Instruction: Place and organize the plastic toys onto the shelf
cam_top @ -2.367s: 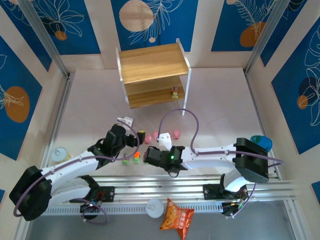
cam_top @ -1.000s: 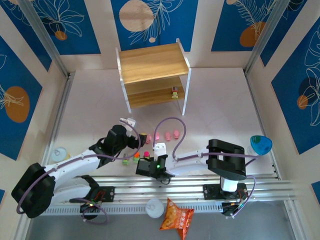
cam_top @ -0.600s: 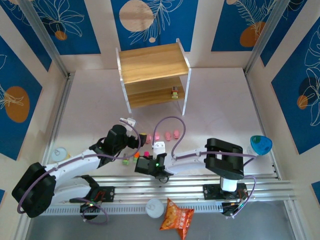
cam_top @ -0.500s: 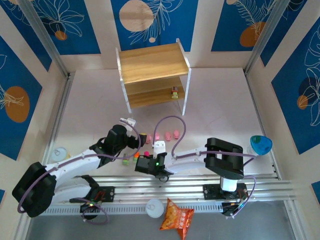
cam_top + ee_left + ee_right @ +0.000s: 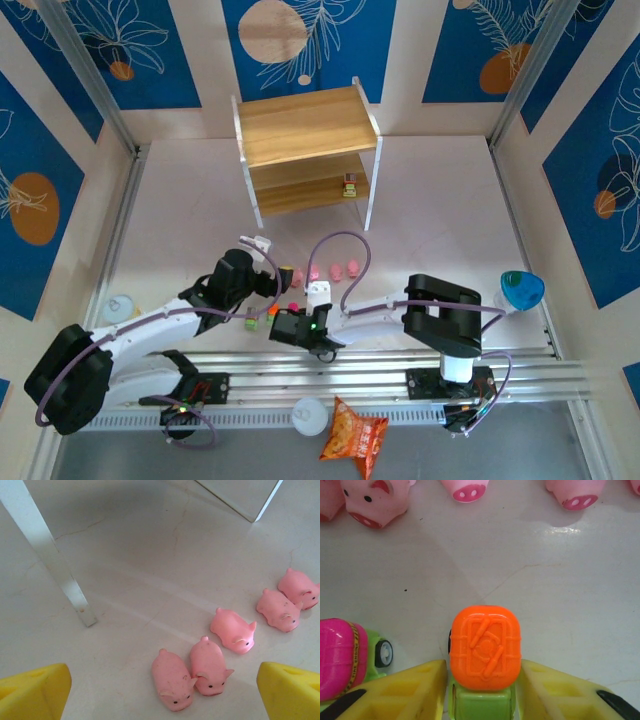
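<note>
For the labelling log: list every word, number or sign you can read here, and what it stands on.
On the pink-topped toy: yellow band's lettering, too small to read.
On the orange-topped toy: raised emblem, no letters.
On the orange snack bag: print too blurred to read.

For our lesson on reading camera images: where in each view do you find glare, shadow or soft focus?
Right wrist view: a white glare patch on the table near the top edge, while the orange-topped toy is sharp. Left wrist view: a broad shadow darkens the table's far part; the yellow fingertips are blurred, the pigs crisp. Top view: even light, with the shelf sharp.
</note>
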